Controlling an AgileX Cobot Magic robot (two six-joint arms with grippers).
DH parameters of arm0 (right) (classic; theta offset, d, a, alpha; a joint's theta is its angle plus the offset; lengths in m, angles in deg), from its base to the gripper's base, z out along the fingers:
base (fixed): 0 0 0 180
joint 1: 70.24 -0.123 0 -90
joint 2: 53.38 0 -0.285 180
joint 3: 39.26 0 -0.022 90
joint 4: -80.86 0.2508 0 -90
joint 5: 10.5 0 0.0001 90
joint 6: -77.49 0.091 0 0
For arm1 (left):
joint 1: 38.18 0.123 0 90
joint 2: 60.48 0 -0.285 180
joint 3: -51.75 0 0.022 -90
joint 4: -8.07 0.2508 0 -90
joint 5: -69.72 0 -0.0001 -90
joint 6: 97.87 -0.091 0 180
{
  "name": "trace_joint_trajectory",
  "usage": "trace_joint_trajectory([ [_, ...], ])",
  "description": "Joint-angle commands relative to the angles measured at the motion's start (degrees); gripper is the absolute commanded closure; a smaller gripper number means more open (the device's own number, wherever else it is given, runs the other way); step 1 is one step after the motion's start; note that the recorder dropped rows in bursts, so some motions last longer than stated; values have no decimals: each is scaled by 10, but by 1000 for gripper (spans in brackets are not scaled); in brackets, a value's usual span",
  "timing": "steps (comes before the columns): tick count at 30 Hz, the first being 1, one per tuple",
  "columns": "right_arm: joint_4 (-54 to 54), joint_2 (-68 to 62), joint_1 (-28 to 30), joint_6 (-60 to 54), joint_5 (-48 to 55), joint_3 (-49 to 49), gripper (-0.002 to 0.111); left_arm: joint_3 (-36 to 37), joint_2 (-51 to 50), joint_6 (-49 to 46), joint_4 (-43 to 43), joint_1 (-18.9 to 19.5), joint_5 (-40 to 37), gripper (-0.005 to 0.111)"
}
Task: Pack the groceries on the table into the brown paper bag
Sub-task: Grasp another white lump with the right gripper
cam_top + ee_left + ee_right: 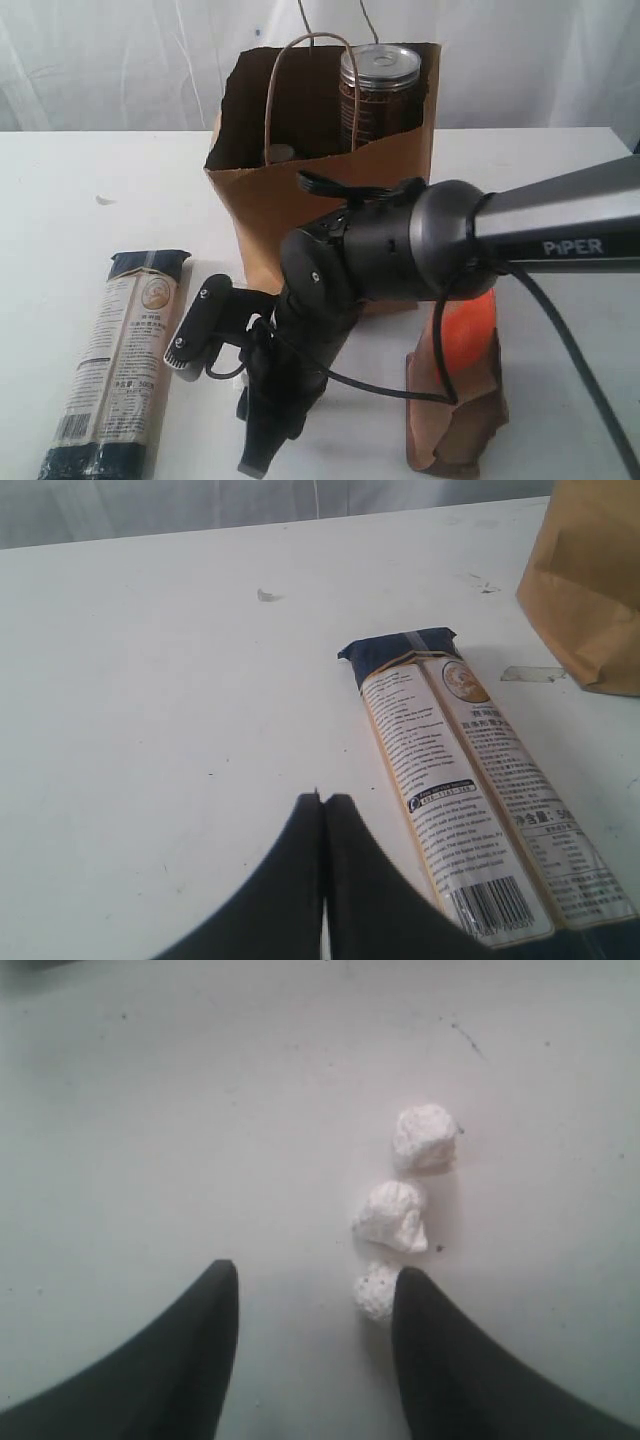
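Left fingers (285, 890): pressed together, empty.
Right fingers (180, 1360): held apart, nothing clamped.
Dark-blue pasta packet (118, 360): laid flat on surface (60, 250).

The black arm (340, 265) has a grey PiPER-lettered link (570, 215), black cable (400, 390) and gripper (315, 1272)

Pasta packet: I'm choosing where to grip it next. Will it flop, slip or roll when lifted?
The pasta packet looks long and straight, so it probably stays stiff, though gripped at one end it may tilt. Its smooth printed wrapper could be slippery. It lies flat and wide, so rolling seems unlikely.
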Motion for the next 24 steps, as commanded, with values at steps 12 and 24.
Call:
trace_joint_trajectory([
  [12, -4, -14, 17, -9, 31, -17, 63, 2, 3, 0, -6, 1, 0, 107],
  [24, -3, -34, 24, -13, 36, -17, 65, 2, 3, 0, -6, 1, 0, 107],
])
